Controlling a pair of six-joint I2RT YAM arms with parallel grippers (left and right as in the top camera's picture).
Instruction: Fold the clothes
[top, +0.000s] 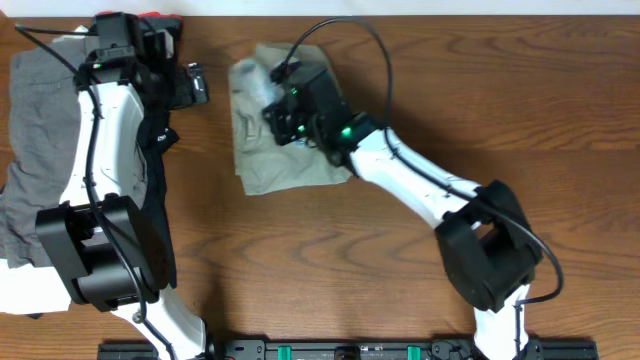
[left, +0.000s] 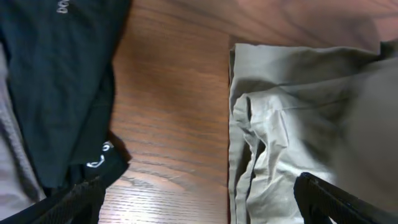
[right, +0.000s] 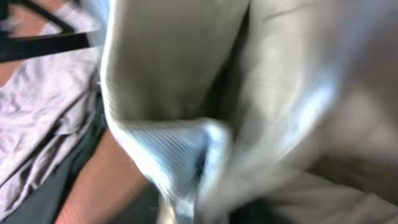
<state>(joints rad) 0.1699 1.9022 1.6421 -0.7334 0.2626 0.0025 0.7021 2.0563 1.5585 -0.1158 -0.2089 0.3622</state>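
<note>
Shorts (top: 290, 165) bunched in my right gripper (top: 268, 97).
My left gripper (left: 199, 208) hangs spread wide over the table (left: 174, 93), between the shorts and a black garment (left: 56, 74).

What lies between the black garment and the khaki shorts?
Bare wooden table, seen in the left wrist view between black garment and khaki shorts.

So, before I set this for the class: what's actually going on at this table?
Two robot arms are working on folding a pair of khaki shorts lying rumpled on the wooden table. The right claw is up over the shorts' upper left part, with cloth bunched right up against its camera; the blur hides whether it is gripping. The left claw hangs open and empty just left of the shorts, beside a black garment and grey shorts.
</note>
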